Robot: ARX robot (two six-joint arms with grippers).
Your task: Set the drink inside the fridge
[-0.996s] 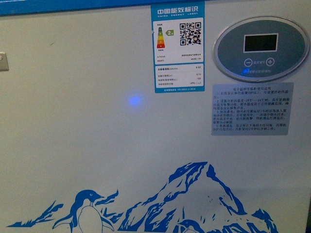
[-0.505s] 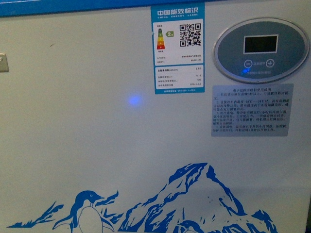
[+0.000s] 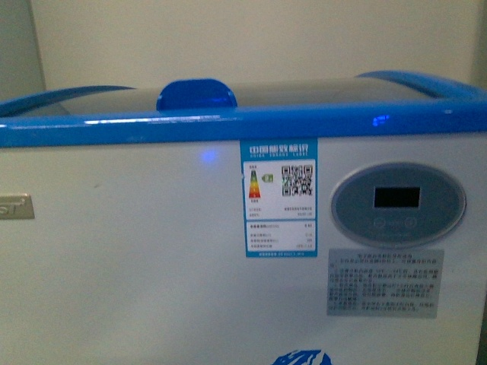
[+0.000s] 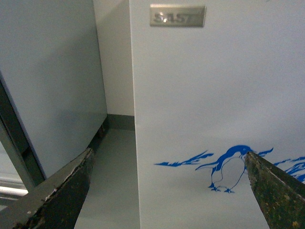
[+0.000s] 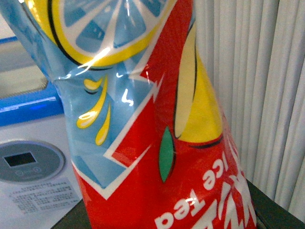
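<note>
1 drink (image 5: pixel 157 143) points near upright — label lettering (image 5: pixel 224 183) inverted — beside the fridge (image 5: pixel 52 131).

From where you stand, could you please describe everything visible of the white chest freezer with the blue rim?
The white chest freezer with the blue rim stands close ahead. On top lies a curved dark glass lid with a blue handle. Its front carries a blue energy label, a grey oval control panel, a grey instruction sticker, a metal nameplate and a blue penguin picture. Nothing visibly touches it.
</note>
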